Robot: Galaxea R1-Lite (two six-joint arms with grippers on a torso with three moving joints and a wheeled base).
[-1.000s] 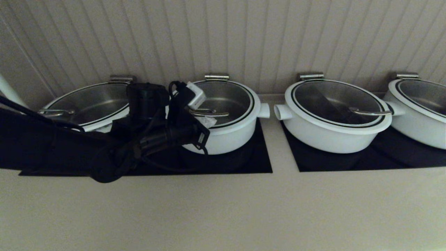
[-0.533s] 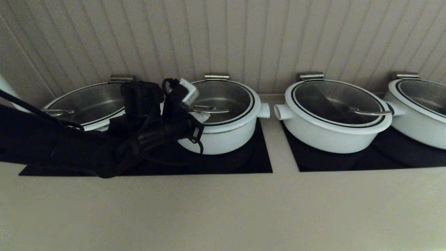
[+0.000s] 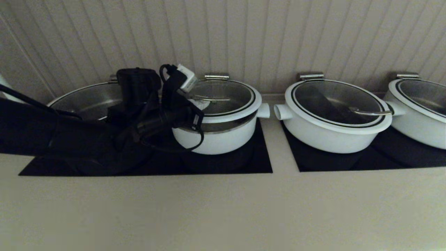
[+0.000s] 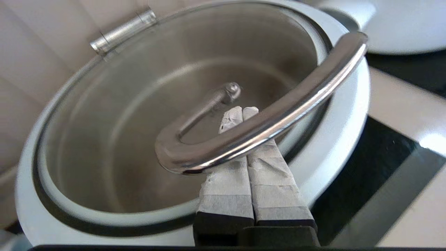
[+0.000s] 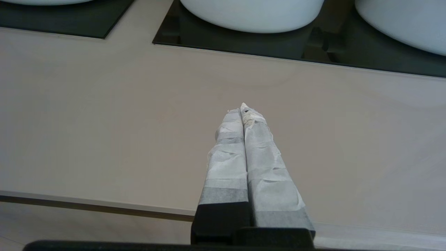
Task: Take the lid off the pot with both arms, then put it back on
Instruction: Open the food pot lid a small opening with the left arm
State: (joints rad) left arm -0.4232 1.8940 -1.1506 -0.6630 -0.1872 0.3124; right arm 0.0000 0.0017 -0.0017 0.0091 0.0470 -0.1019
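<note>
4 pots in a row along the wall (image 3: 223, 35), on 2 cooktops (image 3: 226, 164) set in the counter (image 3: 223, 209). The pot (image 3: 219, 137) is 2nd from the left; the lid (image 3: 240, 104) sits above its rim. Left gripper (image 4: 240, 111) under the lid handle (image 4: 264, 122), entering from 9 o'clock. Right gripper (image 5: 243, 108) over the counter, at 6 o'clock of the cooktops.

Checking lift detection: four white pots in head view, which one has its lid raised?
The pot second from the robot's left. Its lid sits tilted above the rim with a gap showing, hooked on the left gripper. The other three lids lie flat.
</note>
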